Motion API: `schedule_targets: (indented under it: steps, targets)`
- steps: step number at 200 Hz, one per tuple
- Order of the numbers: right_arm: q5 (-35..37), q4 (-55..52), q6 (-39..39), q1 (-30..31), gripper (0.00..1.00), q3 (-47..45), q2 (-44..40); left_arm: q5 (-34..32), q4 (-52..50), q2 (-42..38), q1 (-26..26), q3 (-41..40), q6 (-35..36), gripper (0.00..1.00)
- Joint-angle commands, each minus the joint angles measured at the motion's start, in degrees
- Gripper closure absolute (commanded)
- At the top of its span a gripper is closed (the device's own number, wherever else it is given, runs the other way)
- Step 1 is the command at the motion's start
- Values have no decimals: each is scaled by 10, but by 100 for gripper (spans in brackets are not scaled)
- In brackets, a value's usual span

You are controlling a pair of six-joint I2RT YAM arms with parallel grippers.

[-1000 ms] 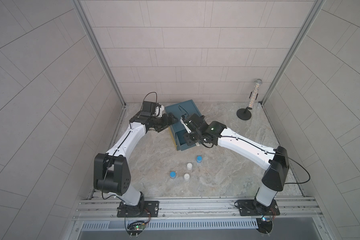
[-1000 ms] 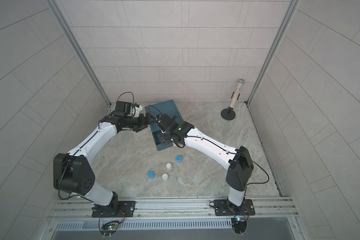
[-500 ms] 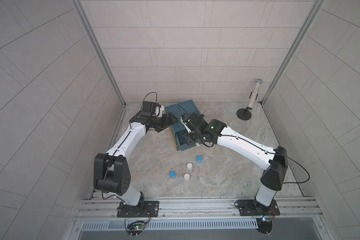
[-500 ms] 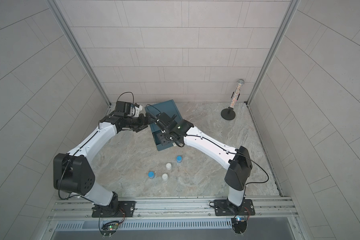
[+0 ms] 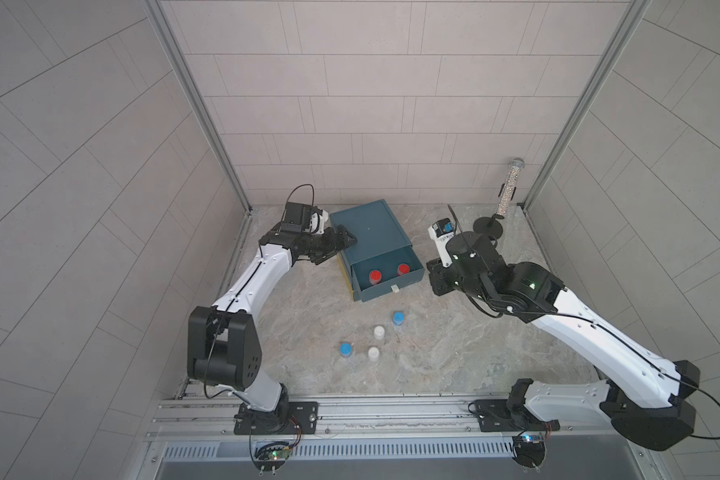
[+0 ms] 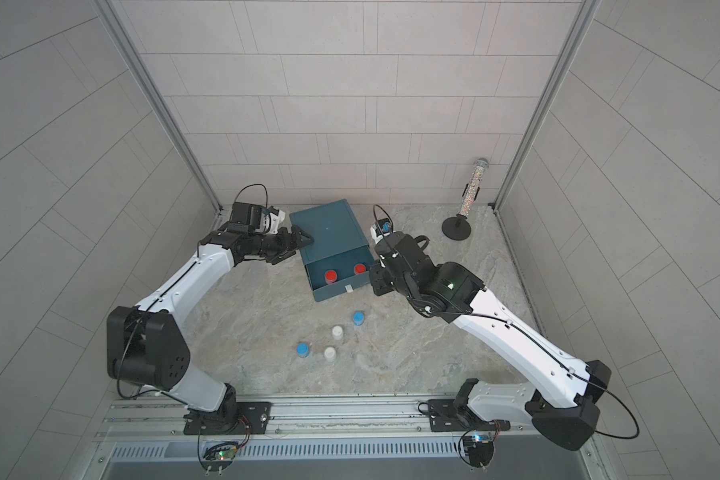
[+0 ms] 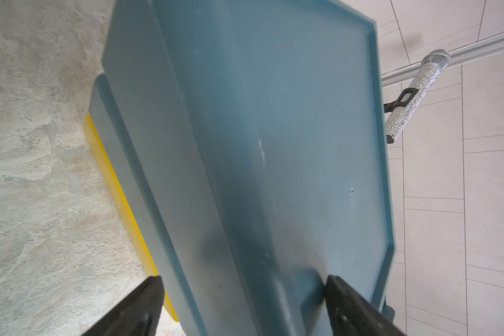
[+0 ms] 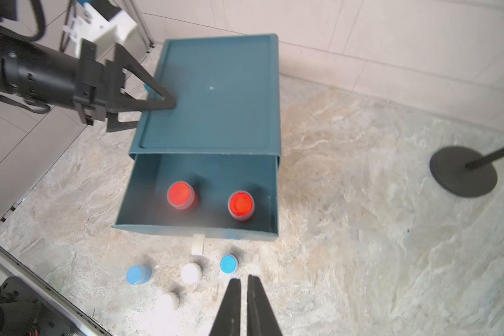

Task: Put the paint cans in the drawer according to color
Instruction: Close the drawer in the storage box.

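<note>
Arms flank the teal cabinet [image 5: 371, 226]: the left arm [image 5: 258, 274] reaches in low, left fingers [image 5: 348, 239] apart, one tip on the cabinet's top, the other beside its side wall. The right arm [image 5: 578, 328] bends beside the open drawer [image 5: 385, 291], right fingers [image 8: 234, 293] nearly together, empty. A glittery tube [image 5: 510, 187] stands behind it. Two red cans [image 5: 375, 275] [image 5: 403, 269] stand upright in the drawer, caps up. Two blue cans [image 5: 398, 318] [image 5: 345, 349] and two white cans [image 5: 378, 331] [image 5: 373, 353] stand likewise on the table [image 5: 454, 357] in front.
</note>
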Motion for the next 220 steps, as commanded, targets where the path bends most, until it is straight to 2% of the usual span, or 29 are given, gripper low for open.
schedule_targets:
  steps: [1,38,95,176,220]
  targets:
    - [-74,37,41,-8,90,-69,14,-16,-39,20,-2,1,7,7]
    - [-132,125,70,-18,91,-113,51,-17,-39,22,-2,0,8,7]
    - [-160,213,96,-81,91,-111,96,-18,-40,24,-2,0,8,7]
    - [-185,362,184,-104,91,-131,164,-11,-39,26,-2,1,5,7]
    - [-248,461,222,-134,86,-140,197,-9,-39,27,-2,1,4,7]
